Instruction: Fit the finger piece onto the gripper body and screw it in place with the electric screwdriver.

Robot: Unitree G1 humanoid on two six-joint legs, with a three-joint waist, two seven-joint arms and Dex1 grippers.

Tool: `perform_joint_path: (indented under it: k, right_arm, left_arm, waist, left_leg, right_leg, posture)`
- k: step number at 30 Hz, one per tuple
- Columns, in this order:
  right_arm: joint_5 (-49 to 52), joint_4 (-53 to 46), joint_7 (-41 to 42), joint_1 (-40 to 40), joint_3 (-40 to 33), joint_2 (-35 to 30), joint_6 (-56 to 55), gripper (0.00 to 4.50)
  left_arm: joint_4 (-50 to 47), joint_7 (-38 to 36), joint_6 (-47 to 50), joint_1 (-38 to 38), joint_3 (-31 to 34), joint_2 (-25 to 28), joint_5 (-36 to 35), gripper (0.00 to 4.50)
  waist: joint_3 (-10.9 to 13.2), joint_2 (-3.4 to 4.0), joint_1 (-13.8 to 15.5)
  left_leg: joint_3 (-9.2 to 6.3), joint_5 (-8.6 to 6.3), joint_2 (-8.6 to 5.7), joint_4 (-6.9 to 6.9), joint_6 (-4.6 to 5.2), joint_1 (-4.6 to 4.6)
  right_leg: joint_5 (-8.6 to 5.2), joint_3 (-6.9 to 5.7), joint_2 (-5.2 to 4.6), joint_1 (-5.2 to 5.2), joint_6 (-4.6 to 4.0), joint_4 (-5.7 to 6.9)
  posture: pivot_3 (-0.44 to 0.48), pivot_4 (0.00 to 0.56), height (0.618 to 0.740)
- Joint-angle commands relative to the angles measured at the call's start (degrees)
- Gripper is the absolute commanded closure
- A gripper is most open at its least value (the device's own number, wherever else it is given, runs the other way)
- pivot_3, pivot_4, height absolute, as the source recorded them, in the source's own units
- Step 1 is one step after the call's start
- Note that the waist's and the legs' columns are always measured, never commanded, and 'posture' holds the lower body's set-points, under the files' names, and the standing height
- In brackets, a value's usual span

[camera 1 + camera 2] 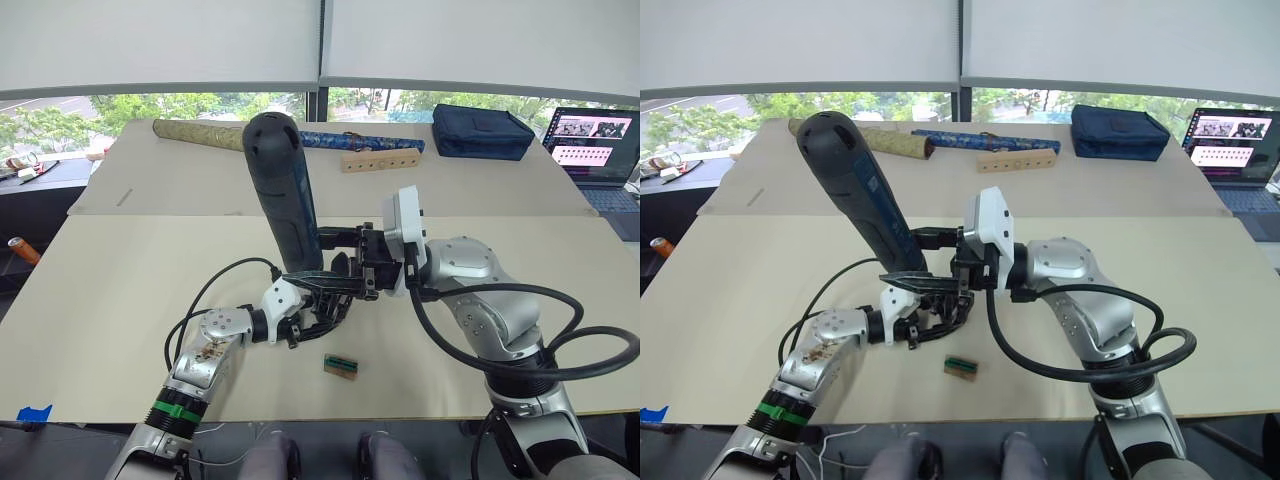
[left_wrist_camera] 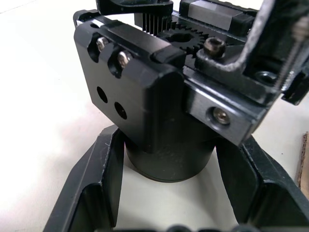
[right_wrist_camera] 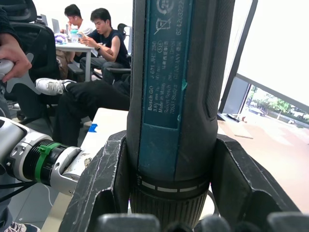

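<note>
The electric screwdriver (image 1: pixel 280 185), a thick dark blue cylinder, stands tilted over the middle of the table with its butt end up. My right gripper (image 3: pixel 171 145) is shut on its lower part, one finger on each side. Its bit end is hidden in the cluster of black parts below. There the gripper body (image 2: pixel 159 96) stands on its round base, with my left gripper (image 2: pixel 169 159) shut around that base. A black block with two screw heads and two holes (image 2: pixel 123 84) sits on the body's side. I cannot tell the finger piece apart from the other black parts.
A small green-and-brown block (image 1: pixel 341 366) lies on the beige table (image 1: pixel 120 300) just in front of the grippers. At the back lie patterned rolls (image 1: pixel 200 133), a wooden bar with holes (image 1: pixel 380 160), a dark bag (image 1: pixel 482 130) and a laptop (image 1: pixel 595 140). People sit beyond the table (image 3: pixel 101 29).
</note>
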Motion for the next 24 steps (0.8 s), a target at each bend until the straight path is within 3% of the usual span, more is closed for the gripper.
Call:
perform_joint_path:
  k: [1, 24]
  right_arm:
    - [0.53, -2.51, -0.02, -1.48, -1.45, 0.02, -2.28, 2.57]
    - [-0.69, -2.11, 0.24, -1.40, -0.64, -0.59, -2.23, 2.57]
  left_arm:
    - [0.69, -1.66, 2.07, 1.55, -2.17, 0.65, 0.16, 2.22]
    - [0.64, -1.83, 2.30, 1.69, -2.45, 0.30, -0.01, 2.22]
  waist:
    - [0.00, 0.00, 0.00]
    - [0.00, 0.00, 0.03]
  left_leg:
    - [0.00, 0.00, 0.00, 0.00, 0.00, 0.00]
    - [0.00, 0.00, 0.00, 0.00, 0.00, 0.00]
  right_leg:
    - [0.00, 0.00, 0.00, 0.00, 0.00, 0.00]
    - [0.00, 0.00, 0.00, 0.00, 0.00, 0.00]
  posture:
    - [0.000, 0.150, 0.740]
    - [0.000, 0.150, 0.740]
